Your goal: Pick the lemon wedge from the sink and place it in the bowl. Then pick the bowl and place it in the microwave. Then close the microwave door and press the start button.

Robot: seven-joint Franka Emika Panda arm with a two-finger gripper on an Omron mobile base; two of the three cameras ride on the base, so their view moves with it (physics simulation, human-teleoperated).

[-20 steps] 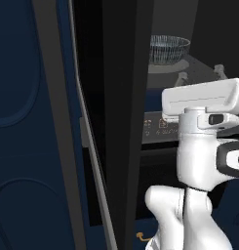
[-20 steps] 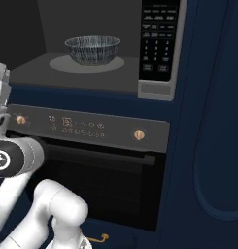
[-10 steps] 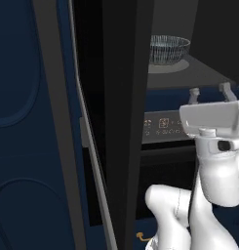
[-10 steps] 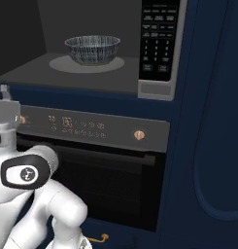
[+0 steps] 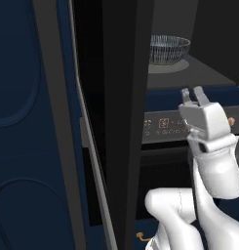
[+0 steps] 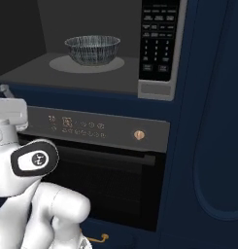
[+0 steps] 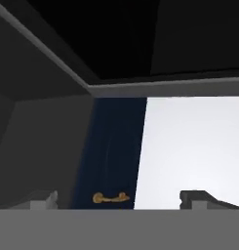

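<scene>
The bowl (image 5: 169, 49) (image 6: 93, 49), grey-blue streaked, stands on the turntable inside the open microwave (image 6: 159, 92). No lemon wedge shows above its rim, so it is hidden or out of view, and the sink is out of view. The microwave door (image 5: 126, 97) is swung out toward me and seen edge-on, left of the cavity. My gripper (image 5: 191, 93) points upward in front of the oven's icon panel, below the cavity floor and right of the door. It is open and empty, and its fingertips (image 7: 43, 199) are far apart in the hand view.
Under the microwave is the oven, with an icon panel (image 6: 86, 127), a brass knob (image 6: 138, 134) and a bar handle. Dark blue cabinet fronts (image 6: 212, 146) flank both sides. A small brass handle (image 6: 98, 238) sits low near my arm's base.
The hand has twisted about its upright axis, fingers still pointing up, and has shifted slightly left toward the door. Bowl and door have not moved.
</scene>
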